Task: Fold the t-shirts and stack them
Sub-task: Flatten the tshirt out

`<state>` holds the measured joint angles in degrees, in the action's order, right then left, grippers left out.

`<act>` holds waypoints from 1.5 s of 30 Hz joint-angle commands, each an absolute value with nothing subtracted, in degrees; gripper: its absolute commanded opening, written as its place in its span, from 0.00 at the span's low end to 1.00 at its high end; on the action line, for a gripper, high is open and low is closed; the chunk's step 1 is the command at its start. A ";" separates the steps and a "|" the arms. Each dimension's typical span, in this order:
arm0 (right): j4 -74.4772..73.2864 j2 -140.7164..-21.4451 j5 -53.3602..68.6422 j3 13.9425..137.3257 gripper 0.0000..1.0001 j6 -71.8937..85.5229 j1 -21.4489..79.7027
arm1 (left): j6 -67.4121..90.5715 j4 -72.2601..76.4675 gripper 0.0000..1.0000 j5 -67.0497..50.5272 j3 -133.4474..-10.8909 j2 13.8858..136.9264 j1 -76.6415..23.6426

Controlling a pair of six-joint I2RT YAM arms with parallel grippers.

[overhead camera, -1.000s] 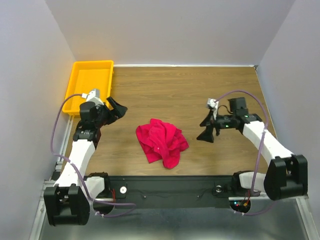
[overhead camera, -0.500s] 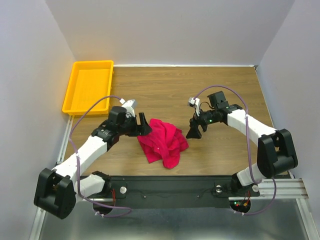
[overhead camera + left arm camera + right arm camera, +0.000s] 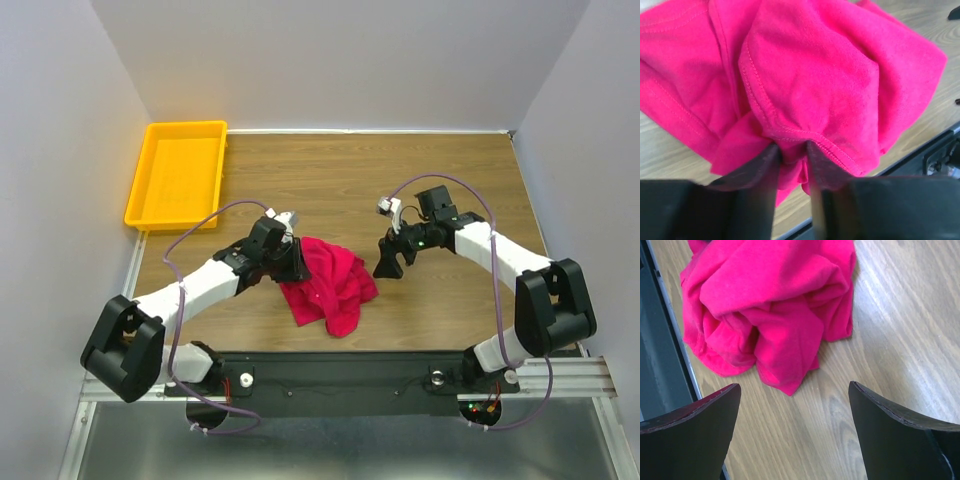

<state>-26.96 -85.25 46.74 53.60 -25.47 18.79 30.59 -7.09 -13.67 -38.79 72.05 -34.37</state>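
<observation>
A crumpled crimson t-shirt (image 3: pixel 330 284) lies in a heap near the table's front middle. My left gripper (image 3: pixel 296 262) is at its left edge, and in the left wrist view its two dark fingers (image 3: pixel 765 167) pinch a stitched fold of the t-shirt (image 3: pixel 805 90) between them. My right gripper (image 3: pixel 388 262) hangs just right of the heap, jaws wide apart over bare wood, with the t-shirt (image 3: pixel 765 310) a short way ahead of the fingertips (image 3: pixel 715 405) and nothing between them.
A yellow plastic tray (image 3: pixel 178 172) stands at the back left of the wooden table (image 3: pixel 400 180). Pale walls close in the left, back and right sides. A black rail (image 3: pixel 350 368) runs along the near edge.
My left arm has swung in from beside the tray to the t-shirt's left edge and closed its jaws on a fold. The right gripper has moved left toward the heap and stays open.
</observation>
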 commanded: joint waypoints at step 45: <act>-15.64 -96.07 56.08 56.43 0.00 -15.55 21.09 | 31.99 -3.69 0.64 -9.32 -45.09 63.81 -34.01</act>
